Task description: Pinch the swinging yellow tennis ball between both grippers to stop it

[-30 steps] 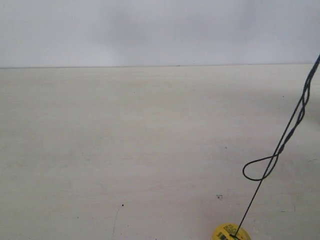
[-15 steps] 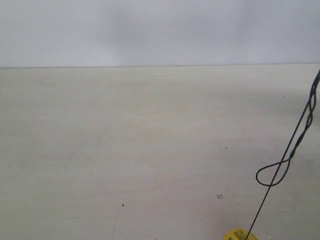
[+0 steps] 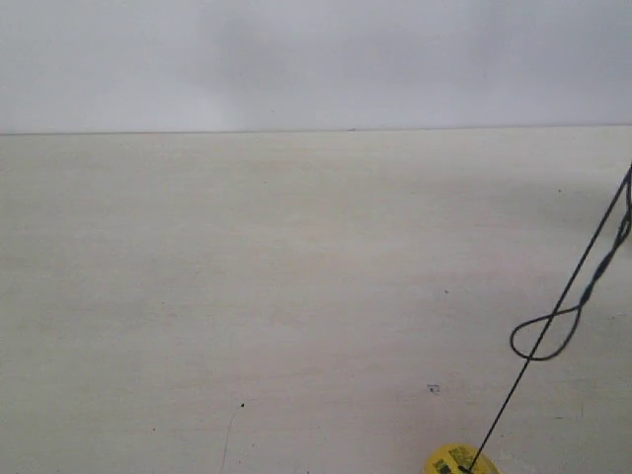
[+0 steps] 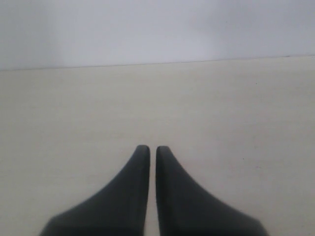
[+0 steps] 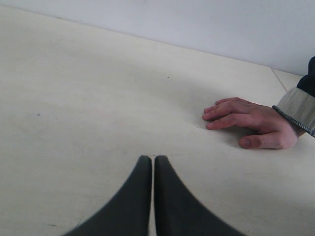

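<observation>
Pinch not begun; the small fuzzy yellow tennis ball [image 3: 456,461] hangs on its thin dark string [image 3: 553,308], ahead of neither pair of fingers; left gripper [image 4: 153,150] and right gripper [image 5: 152,160] nearly closed, empty.

A pale, off-white table [image 3: 247,296] is seen filling most of each view, marked by a few small dark specks [image 3: 242,405]. It is backed by a plain white wall [image 3: 296,59]. Soft, even light is cast throughout.
</observation>
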